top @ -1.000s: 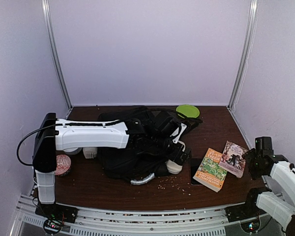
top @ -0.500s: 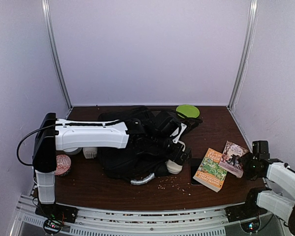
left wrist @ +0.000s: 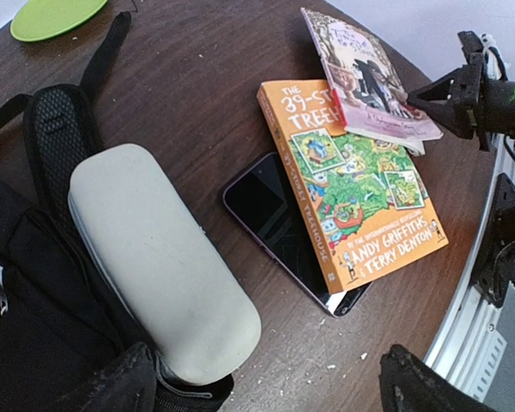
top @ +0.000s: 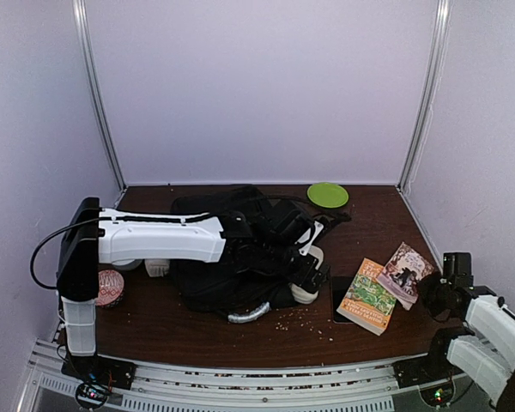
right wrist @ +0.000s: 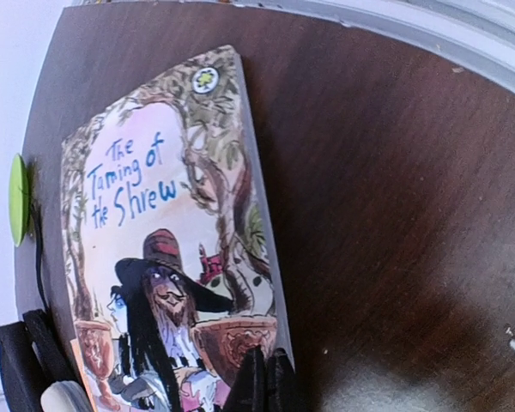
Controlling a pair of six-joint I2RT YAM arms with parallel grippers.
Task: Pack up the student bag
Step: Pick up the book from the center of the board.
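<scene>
I have the backpack (top: 227,257) lying flat across the middle of the table (top: 386,223). Its bulk is left of centre and reaches toward the back edge, and my left arm stretches over it. A padded strap (left wrist: 60,137) points toward the green plate (top: 327,195), which sits by the back edge, right of centre. The grey handle (top: 247,313) curls out on the side facing the front edge.

The left gripper (left wrist: 266,384) hangs with its jaws spread wide and nothing between them. It is above the beige pouch (left wrist: 163,275), which rests against the backpack's right side. Just beside the pouch a dark phone (left wrist: 275,219) lies face up, one long side tucked under the orange book (left wrist: 360,206). That book lies flat toward the front right corner.

The right gripper (left wrist: 436,96) comes in low from the right edge, jaws pinched together on the edge of the thin paperback (right wrist: 172,249) with a hatted figure on its cover. The paperback's other end rests on the far corner of the orange book. I cannot tell whether the gripped edge is clear of the wood.

Crumbs (top: 305,322) are scattered near the front edge, below the pouch. A round patterned thing (top: 110,287) sits by the left edge, partly hidden behind my left arm, and I cannot make out what it is.
</scene>
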